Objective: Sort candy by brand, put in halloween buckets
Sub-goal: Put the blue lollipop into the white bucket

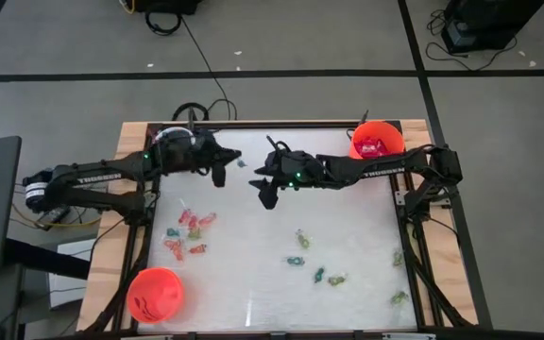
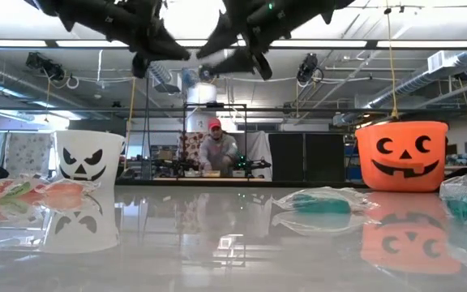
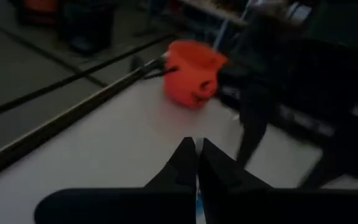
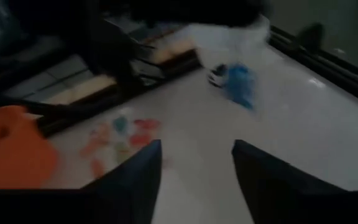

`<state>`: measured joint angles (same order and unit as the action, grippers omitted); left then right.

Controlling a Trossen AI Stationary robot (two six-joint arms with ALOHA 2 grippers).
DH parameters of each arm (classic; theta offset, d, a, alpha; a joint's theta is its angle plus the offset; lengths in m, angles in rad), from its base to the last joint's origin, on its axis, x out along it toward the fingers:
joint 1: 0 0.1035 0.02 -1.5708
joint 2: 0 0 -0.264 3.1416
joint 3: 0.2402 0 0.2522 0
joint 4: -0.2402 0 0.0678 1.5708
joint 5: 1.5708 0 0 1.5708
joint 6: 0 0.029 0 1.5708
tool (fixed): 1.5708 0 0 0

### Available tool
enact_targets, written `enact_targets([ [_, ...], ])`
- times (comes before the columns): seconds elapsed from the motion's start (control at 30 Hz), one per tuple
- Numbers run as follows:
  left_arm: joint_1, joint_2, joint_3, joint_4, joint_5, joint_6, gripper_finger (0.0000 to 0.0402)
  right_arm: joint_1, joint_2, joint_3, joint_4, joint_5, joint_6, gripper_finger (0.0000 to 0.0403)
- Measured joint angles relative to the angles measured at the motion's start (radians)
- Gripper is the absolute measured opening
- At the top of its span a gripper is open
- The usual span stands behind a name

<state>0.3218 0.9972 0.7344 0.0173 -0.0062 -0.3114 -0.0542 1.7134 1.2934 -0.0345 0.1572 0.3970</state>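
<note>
The table (image 1: 348,227) carries most of the job undone. Of the three buckets, the orange bucket at the far right corner (image 1: 377,140) already holds a few red packets, the orange bucket at the near left corner (image 1: 154,294) appears empty apart from dark marks inside, and the white bucket (image 1: 174,144) sits under the left arm at the far left, its contents hidden. Left to sort: a cluster of red-orange and blue wrapped candy (image 1: 189,232) on the left half, green-wrapped pieces (image 1: 310,263) scattered right of centre, and two more by the right edge (image 1: 399,277).

Both arms hang high over the far middle of the table. The left gripper (image 1: 221,172) has its jaws pressed together, seemingly on something blue, though what it is cannot be told. The right gripper (image 1: 267,193) has its jaws spread and empty.

The middle and near centre lie open for moving; the edge pieces sit close to the frame rail, leaving less room.
</note>
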Motion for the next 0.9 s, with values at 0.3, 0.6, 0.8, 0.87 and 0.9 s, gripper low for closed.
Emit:
enact_targets([
  [0.3, 0.256, -0.11, 0.059, -0.295, -0.063, 0.07, 0.0004, -0.069, 0.002, -0.001, -0.087, -0.027, -0.001, 0.0252],
  [0.6, 0.514, -0.187, 0.059, -0.483, -0.071, 0.123, 0.0004, -0.122, 0.002, -0.001, -0.067, -0.087, -0.06, 0.0248],
  [0.8, 0.637, -0.167, 0.058, -0.586, -0.068, 0.125, 0.0004, -0.163, 0.002, -0.001, -0.064, -0.146, -0.079, 0.0248],
  [0.87, 0.668, -0.158, 0.058, -0.589, -0.065, 0.125, 0.0004, -0.173, 0.003, -0.001, -0.064, -0.158, -0.085, 0.0248],
  [0.9, 0.682, -0.151, 0.058, -0.589, -0.052, 0.127, 0.0004, -0.178, 0.003, -0.001, -0.064, -0.163, -0.086, 0.0248],
])
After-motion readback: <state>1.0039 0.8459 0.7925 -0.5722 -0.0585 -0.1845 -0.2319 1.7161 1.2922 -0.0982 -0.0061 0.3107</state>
